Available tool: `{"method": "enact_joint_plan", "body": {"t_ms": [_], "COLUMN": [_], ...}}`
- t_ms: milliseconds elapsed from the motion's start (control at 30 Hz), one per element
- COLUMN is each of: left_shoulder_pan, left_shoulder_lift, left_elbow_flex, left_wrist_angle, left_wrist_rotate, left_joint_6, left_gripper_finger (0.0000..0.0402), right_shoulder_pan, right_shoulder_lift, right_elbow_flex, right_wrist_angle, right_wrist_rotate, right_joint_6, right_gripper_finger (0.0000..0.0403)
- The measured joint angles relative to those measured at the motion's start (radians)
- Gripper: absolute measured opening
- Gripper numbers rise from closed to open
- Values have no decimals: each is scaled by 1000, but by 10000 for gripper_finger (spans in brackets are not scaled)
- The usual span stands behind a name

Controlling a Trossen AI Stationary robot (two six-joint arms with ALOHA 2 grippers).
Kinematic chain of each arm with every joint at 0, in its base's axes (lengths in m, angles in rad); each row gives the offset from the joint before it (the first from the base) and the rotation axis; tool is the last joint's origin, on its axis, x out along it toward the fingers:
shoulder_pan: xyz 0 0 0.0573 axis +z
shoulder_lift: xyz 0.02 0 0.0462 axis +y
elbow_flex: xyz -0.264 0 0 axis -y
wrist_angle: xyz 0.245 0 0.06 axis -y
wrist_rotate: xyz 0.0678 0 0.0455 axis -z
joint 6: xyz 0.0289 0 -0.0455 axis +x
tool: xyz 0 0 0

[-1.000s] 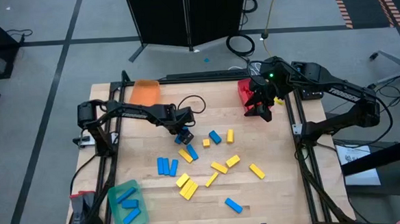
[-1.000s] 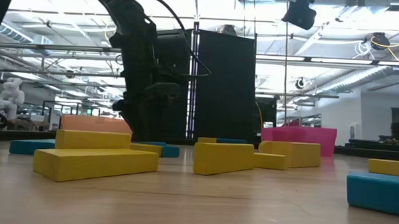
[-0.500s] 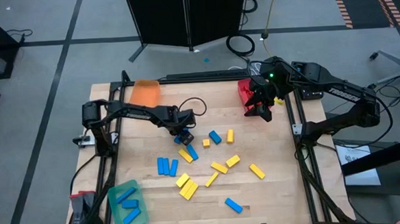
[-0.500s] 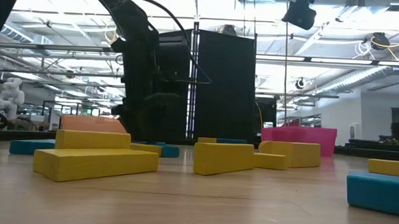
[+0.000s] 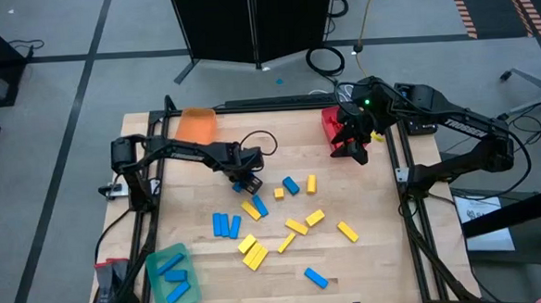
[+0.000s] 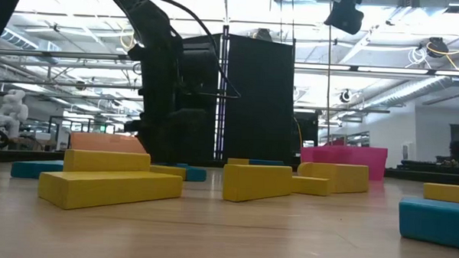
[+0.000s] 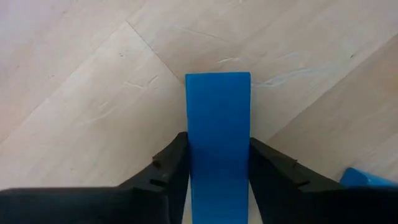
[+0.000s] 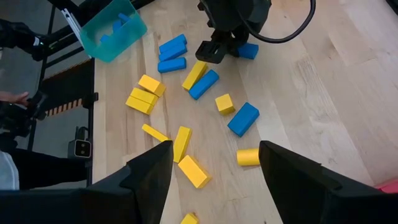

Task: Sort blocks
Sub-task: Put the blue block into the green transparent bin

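My left gripper (image 5: pixel 246 181) points straight down at mid-table and is shut on a blue block (image 7: pixel 217 124) that lies on the wood. More blue and yellow blocks (image 5: pixel 284 227) lie scattered nearer the front edge. A few blue blocks sit in the green tray (image 5: pixel 156 264) at the front left. My right gripper (image 8: pixel 214 165) hangs open and holds nothing. It is high over the far right corner, beside the red tray (image 5: pixel 329 122). In the right wrist view, the left gripper (image 8: pixel 214 48) stands over that blue block (image 8: pixel 250 51). My left gripper pinches the blue block by its two long sides (image 7: pixel 193 162), one dark finger (image 7: pixel 171 162) on each side. The fingers come from above, pointing down, and lie across the block. The block lies flat on the table, and its far end sticks out beyond the fingertips.
An orange tray (image 5: pixel 197 124) stands at the far left of the table. A black cable (image 5: pixel 262 138) loops behind the left wrist. Black frame rails (image 5: pixel 408 209) run along the table's sides. Bare wood lies between the left gripper and the far edge.
My left gripper has sunk slightly onto the blue block, and its wrist has rolled a little. The block lies where it was.
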Motion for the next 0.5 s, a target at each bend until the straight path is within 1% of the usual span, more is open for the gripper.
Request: {"method": "enact_joint_plan", "body": {"t_ms": [33, 267, 433, 500], "left_shoulder_pan": [0, 0, 0, -1], "left_shoulder_lift": [0, 1, 6, 9], "left_elbow_flex": [0, 6, 56, 82], "left_wrist_angle": [-2, -20, -83, -126], "left_wrist_rotate": [2, 17, 22, 39], "left_joint_6": [-1, 0, 12, 27], "left_gripper_finger": [132, 131, 131, 131], "right_shoulder_pan": [0, 0, 0, 0], "right_shoulder_lift": [0, 0, 0, 0], "right_elbow_flex": [0, 0, 0, 0], "right_wrist_angle": [0, 0, 0, 0], "right_wrist_rotate": [0, 3, 3, 3], "right_joint_6": [0, -3, -3, -3], "right_gripper_finger": [235, 235, 235, 235]}}
